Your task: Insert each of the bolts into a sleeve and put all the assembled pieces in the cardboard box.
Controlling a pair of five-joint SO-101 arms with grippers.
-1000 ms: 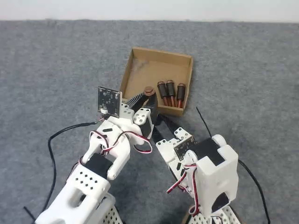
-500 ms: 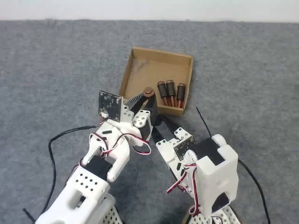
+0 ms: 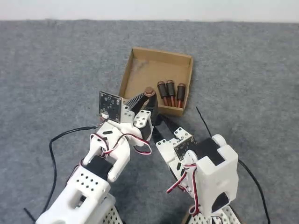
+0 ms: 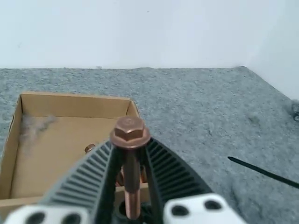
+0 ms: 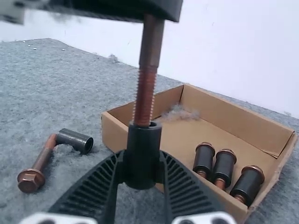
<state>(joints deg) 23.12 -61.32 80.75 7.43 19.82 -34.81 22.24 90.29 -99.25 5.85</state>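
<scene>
Left gripper (image 4: 131, 150) pinches bolt (image 4: 130, 135) under its head; tip enters sleeve (image 5: 143, 149) pinched by right gripper (image 5: 142, 163), at box (image 3: 140, 70) 7 o'clock edge.

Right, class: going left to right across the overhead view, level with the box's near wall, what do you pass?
Small circuit board → upright bolt → first sleeved bolt → second sleeved bolt → third sleeved bolt → right wall of the box.

Robot lab: grey felt (image 3: 243, 70), white wall (image 4: 140, 32)
</scene>
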